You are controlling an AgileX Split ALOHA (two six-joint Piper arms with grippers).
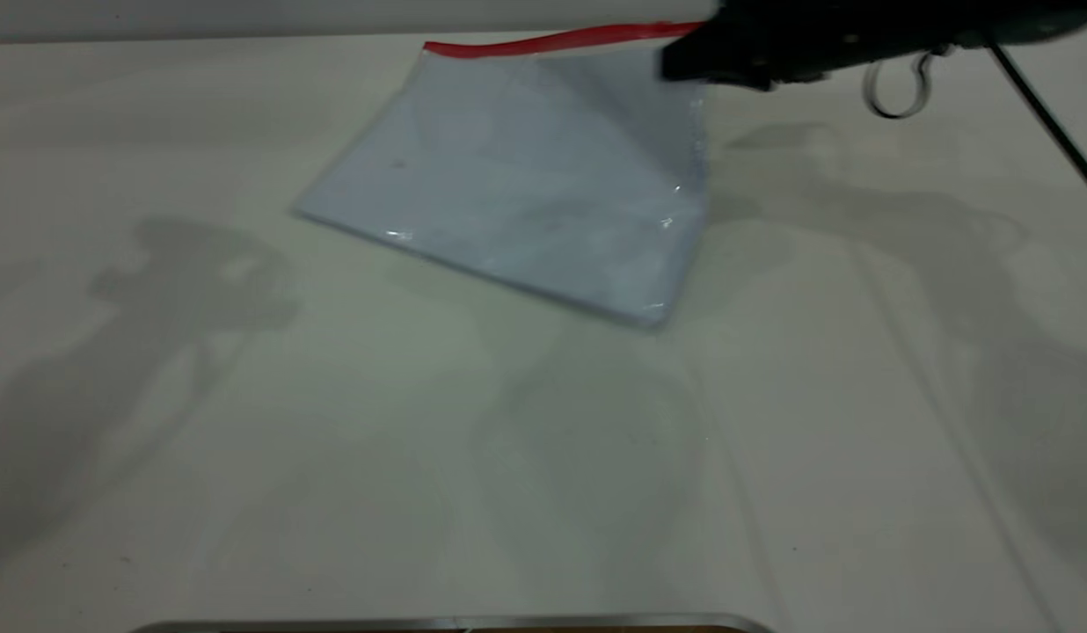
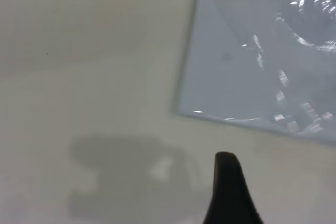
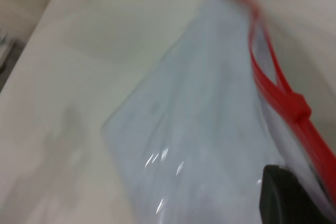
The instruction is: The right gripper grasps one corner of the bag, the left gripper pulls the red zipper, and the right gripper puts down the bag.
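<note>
The bag (image 1: 526, 176), a clear pouch with white sheets inside, is tilted: its near edge rests on the table and its far, red-edged side is raised. The red zipper (image 1: 561, 40) runs along that raised edge, and its slider tab (image 3: 299, 106) shows in the right wrist view. My right gripper (image 1: 684, 60) is shut on the corner at the strip's right end; one black finger (image 3: 286, 200) presses on the plastic beside the strip. My left gripper (image 2: 275, 187) hangs open over bare table near a clear corner of the bag (image 2: 181, 111), with only one finger (image 2: 229, 182) showing.
The white table (image 1: 244, 422) stretches wide to the left and front of the bag. A metal strip (image 1: 455, 623) lies at the near edge. A looped cable (image 1: 895, 88) hangs under the right arm, and a thin black rod (image 1: 1049, 123) slants at the far right.
</note>
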